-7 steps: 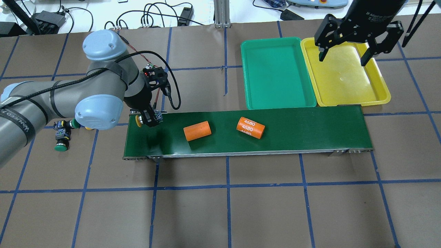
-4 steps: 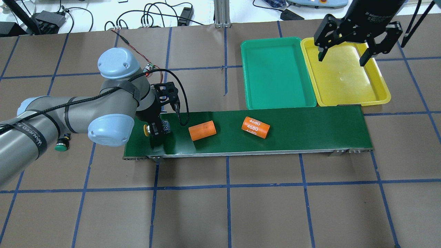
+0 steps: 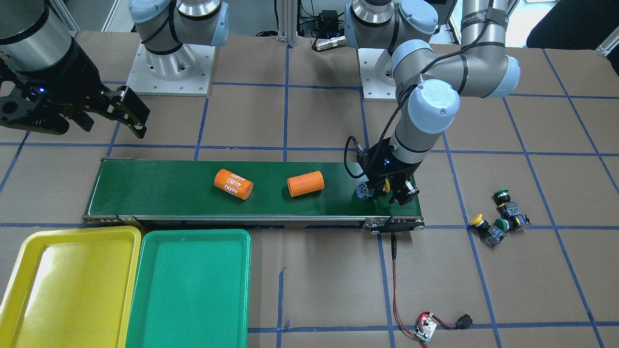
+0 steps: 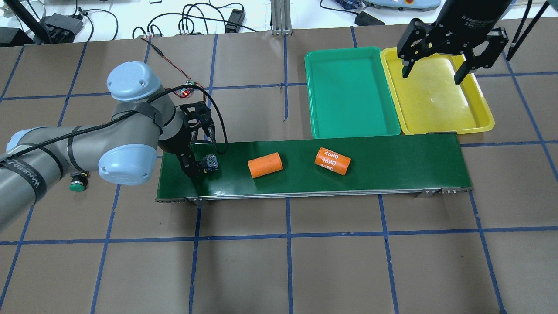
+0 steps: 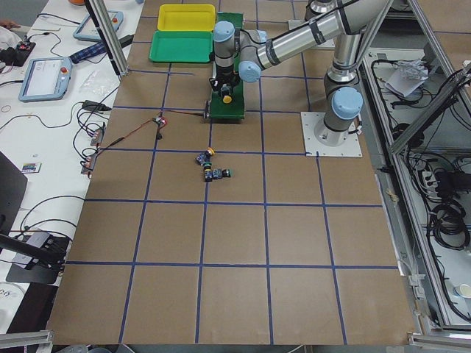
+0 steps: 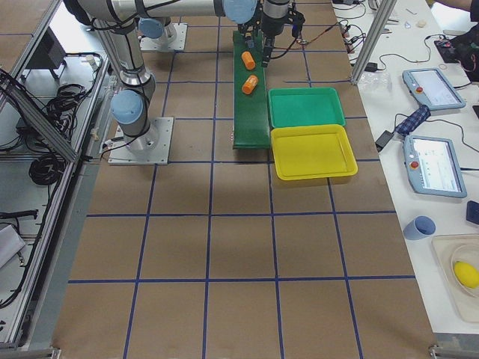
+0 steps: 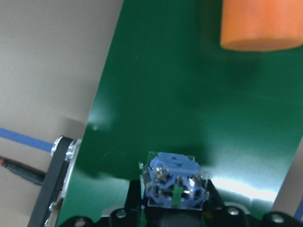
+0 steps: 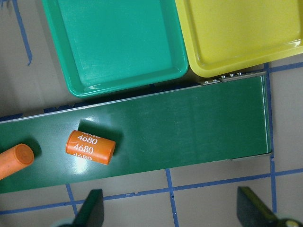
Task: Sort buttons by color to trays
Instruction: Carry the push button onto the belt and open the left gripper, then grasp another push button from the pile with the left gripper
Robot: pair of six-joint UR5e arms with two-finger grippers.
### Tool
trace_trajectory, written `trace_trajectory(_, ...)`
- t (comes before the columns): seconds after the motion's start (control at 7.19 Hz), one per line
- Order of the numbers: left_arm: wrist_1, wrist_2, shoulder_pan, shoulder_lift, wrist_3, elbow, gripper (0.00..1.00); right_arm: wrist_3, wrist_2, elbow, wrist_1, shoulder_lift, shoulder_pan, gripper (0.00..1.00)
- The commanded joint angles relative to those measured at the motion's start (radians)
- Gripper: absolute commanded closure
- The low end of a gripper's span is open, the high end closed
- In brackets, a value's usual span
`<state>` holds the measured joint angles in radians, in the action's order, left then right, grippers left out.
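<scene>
A brown paper tabletop gridded with blue tape carries a long dark green conveyor belt (image 4: pixel 392 165), with a shallow green plastic tray (image 4: pixel 348 91) and a yellow plastic tray (image 4: pixel 440 109) against its far edge at one end. At the belt's opposite end the left gripper (image 4: pixel 200 168), opening, has let go of a small yellow-capped push-button switch (image 7: pixel 175 184), which now rests on the belt, short of the plain orange cylinder (image 4: pixel 264 165). The cap sits between the fingers (image 7: pixel 134 201) and the grey-blue body juts past their tips toward the belt's middle, while the right gripper (image 4: pixel 431 75) hangs spread wide, empty, beyond the belt's far edge at the tray end.
</scene>
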<state>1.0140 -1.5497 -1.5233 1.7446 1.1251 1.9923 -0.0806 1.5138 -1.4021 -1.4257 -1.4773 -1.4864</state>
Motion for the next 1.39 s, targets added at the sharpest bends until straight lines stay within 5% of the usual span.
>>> trace_trajectory(0.0, 0.099, 0.029, 0.115, 0.013, -0.037, -0.080, 0.00, 0.027, 0.002, 0.000, 0.001, 0.000, 0.000, 0.00)
trace_trajectory(0.42, 0.196, 0.019, 0.293, 0.107, -0.414, -0.253, 0.00, 0.045, -0.001, 0.000, 0.001, 0.002, 0.000, 0.00)
trace_trajectory(0.97, 0.091, 0.011, 0.384, 0.225, -0.802, -0.251, 0.00, 0.050, 0.008, -0.002, 0.001, 0.000, -0.005, 0.00)
trace_trajectory(1.25, 0.040, -0.074, 0.390, 0.263, -0.979, -0.251, 0.00, 0.033, 0.003, -0.005, 0.001, -0.009, -0.032, 0.00)
